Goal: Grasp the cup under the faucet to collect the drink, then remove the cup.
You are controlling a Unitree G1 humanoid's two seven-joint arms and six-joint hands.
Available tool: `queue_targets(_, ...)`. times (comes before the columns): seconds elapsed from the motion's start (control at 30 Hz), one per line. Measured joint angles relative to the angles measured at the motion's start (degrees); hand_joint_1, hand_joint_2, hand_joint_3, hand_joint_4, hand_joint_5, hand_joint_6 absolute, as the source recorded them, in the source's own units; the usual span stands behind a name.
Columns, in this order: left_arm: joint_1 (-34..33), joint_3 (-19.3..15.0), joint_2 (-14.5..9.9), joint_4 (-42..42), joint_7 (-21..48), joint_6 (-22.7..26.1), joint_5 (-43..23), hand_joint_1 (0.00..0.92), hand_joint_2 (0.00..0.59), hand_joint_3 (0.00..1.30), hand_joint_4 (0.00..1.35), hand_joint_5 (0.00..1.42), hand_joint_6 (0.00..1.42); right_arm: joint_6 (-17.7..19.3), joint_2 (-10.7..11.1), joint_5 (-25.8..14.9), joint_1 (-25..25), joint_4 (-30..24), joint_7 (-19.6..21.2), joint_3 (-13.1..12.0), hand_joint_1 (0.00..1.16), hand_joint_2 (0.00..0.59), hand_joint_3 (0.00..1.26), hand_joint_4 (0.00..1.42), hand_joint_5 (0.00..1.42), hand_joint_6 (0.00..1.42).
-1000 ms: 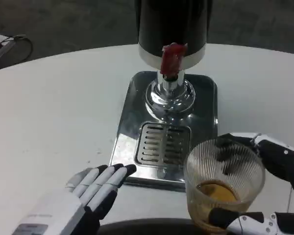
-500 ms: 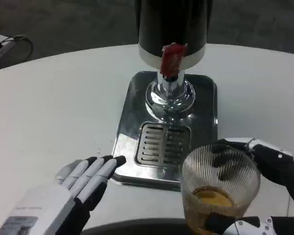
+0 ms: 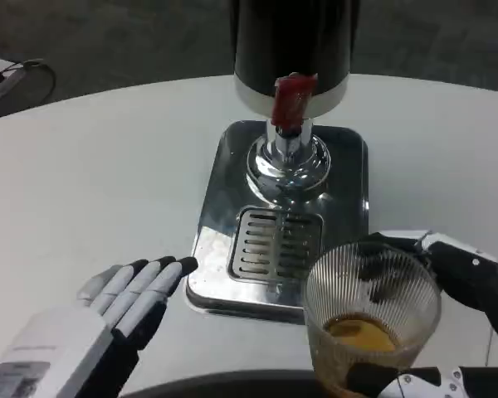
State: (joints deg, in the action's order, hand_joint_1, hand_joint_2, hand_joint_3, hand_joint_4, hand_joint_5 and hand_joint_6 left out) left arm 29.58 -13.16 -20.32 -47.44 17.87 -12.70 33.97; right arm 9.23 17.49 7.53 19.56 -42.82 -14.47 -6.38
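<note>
Carrying the filled cup (image 3: 371,319) clear of the dispenser looks like the step in hand, and doing it well means keeping the ribbed clear glass upright and level so the amber drink in its bottom does not slosh. The right hand (image 3: 448,332) wraps the cup, dark fingers (image 3: 382,269) showing through the glass on the far side and a thumb crossing low at the front; the grip looks secure, so a slow, straight draw toward the robot, away from the steel base (image 3: 349,166), should do. The cup hangs at the front right corner of that base, just past the slotted drip grate (image 3: 276,244) and no longer beneath the faucet (image 3: 288,137) with its red lever (image 3: 291,98). It is lifted clear of the white table (image 3: 91,182). The left hand (image 3: 108,311) lies flat with fingers straight and side by side, holding nothing, near the base's front left corner; it should keep out of the cup's path. By count: one cup, one dispenser with one faucet and one grate, two hands.
</note>
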Motion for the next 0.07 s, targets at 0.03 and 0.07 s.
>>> queue_targets(0.03, 0.0, 0.0, 0.0, 0.0, 0.0, 0.0, 0.0, 0.000, 0.097, 0.07, 0.00, 0.00, 0.00, 0.1, 0.0, 0.0, 0.0, 0.0, 0.0, 0.0, 0.92, 0.192, 0.73, 0.71, 0.79, 0.53)
queue_targets(0.07, 0.0, 0.0, 0.0, 0.0, 0.0, 0.0, 0.1, 0.000, 0.097, 0.07, 0.00, 0.00, 0.00, 0.2, 0.0, 0.0, 0.0, 0.0, 0.0, 0.0, 0.91, 0.201, 0.72, 0.71, 0.79, 0.53)
